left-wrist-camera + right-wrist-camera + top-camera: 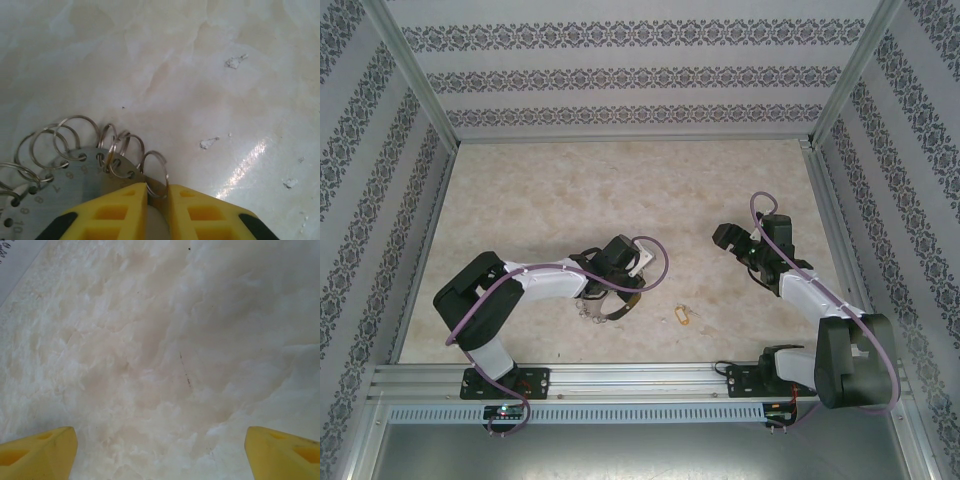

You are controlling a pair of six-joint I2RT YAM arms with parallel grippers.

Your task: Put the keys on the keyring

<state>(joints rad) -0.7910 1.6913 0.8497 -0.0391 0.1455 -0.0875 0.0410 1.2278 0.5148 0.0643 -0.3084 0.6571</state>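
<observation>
Midway across the table [570, 190] you find the left gripper [157, 194] low over the marble, near the front rail [620, 378]. Its yellow fingers [122, 215] stand almost together, clamped on the rim of the keyring [75, 175] (a flat grey metal disc with numbered holes along its edge). Small split rings [125, 145] hang through those holes and fan outward over the tabletop. One of them sits right at the narrow gap between the fingers. Whether the disc rests on the surface or is held clear of it, you cannot tell.

Moving right, the key [682, 316] lies free on the bare marble, just beside the left gripper and apart from the keyring. It reads as a tiny yellow piece with a pale end.

Further right, the right gripper [160, 450] hovers over bare tabletop, well apart from the key. Its jaws stand wide apart, one fingertip [40, 452] at each bottom corner of the wrist view, with bare marble between them.
</observation>
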